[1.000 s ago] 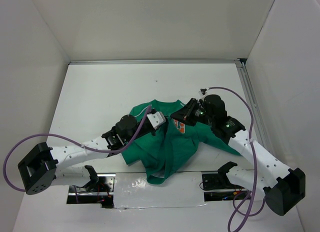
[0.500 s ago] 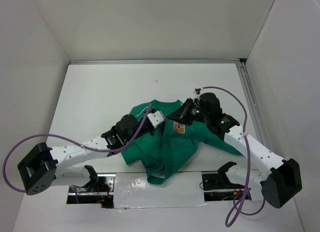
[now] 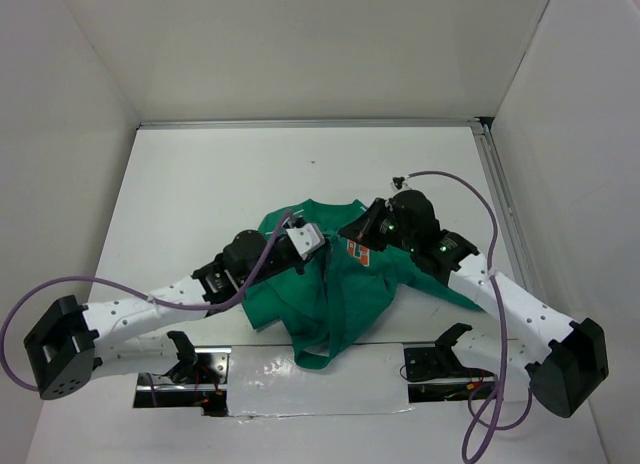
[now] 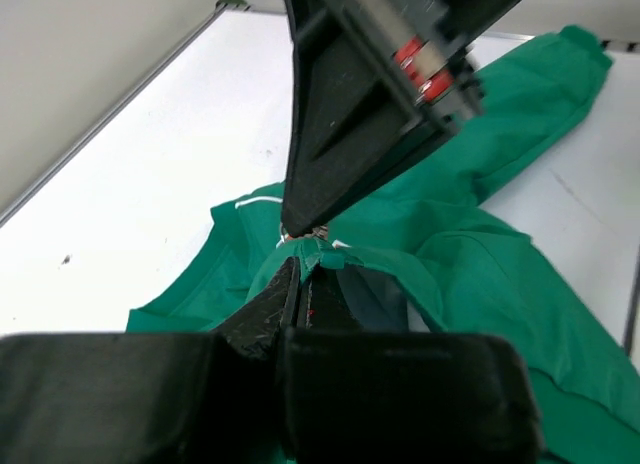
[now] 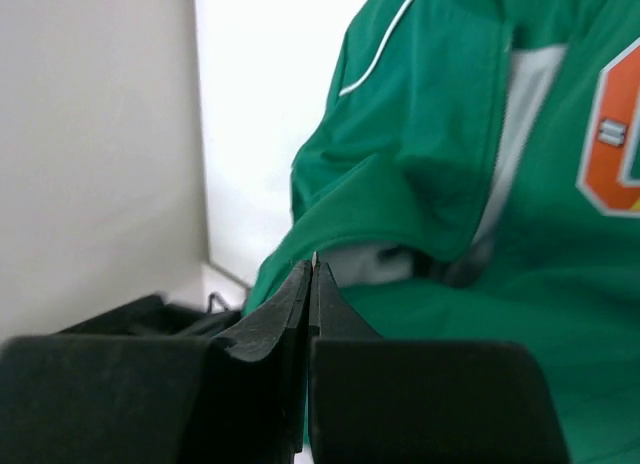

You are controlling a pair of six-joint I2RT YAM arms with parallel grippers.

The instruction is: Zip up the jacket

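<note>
The green jacket [image 3: 362, 296] lies crumpled at the table's middle, front up, its orange "G" patch [image 3: 359, 252] beside the zip line. My left gripper [image 3: 322, 252] is shut on a fold of the jacket's front edge [image 4: 322, 252] near the collar, pinching the green cloth. My right gripper [image 3: 347, 237] is shut just above it, tip to tip with the left gripper, and appears to hold a small metal zip pull [image 4: 318, 231]. In the right wrist view the jaws [image 5: 313, 269] are pressed together with only a thin sliver between them; green cloth [image 5: 420, 134], white lining and the patch [image 5: 610, 134] lie behind.
A sleeve [image 3: 450, 289] trails right under my right arm. The hem [image 3: 315, 356] reaches the table's near edge, beside two black mounts [image 3: 185, 346]. White walls enclose the table on three sides, with a metal rail [image 3: 505, 214] along the right. Purple cables loop off both arms.
My right gripper has barely moved along the jacket front, but has just closed. My left arm has stretched out, its elbow swinging left and down, with the gripper still pinching the cloth.
</note>
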